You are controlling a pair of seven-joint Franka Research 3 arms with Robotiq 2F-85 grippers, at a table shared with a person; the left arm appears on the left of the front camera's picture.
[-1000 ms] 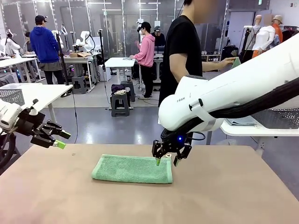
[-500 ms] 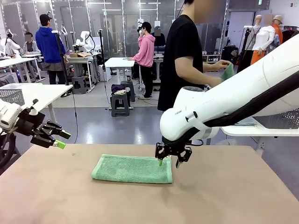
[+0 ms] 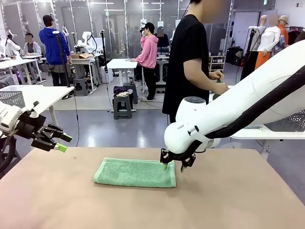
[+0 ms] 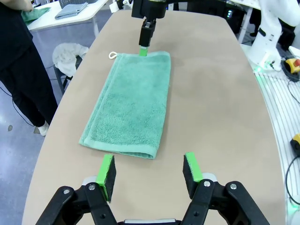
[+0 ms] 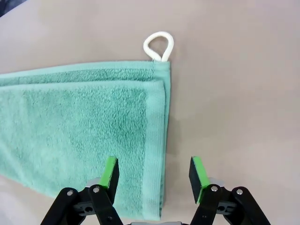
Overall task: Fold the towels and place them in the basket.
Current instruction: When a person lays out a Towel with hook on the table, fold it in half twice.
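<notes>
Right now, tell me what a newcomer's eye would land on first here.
A green towel lies folded long in the middle of the tan table. The right gripper hovers open over its right end, by the white loop; the left gripper hangs open at the table's left side.

1. The towel (image 3: 135,172) is plain mint green; its hanging loop (image 5: 159,46) is white.
2. The table (image 3: 228,200) is flat tan.
3. The left gripper (image 3: 64,143) and right gripper (image 3: 173,168) are black with green pads.
4. The person's shirt (image 3: 188,57) is black; the cloth (image 4: 35,15) beside it looks teal, perhaps.
</notes>
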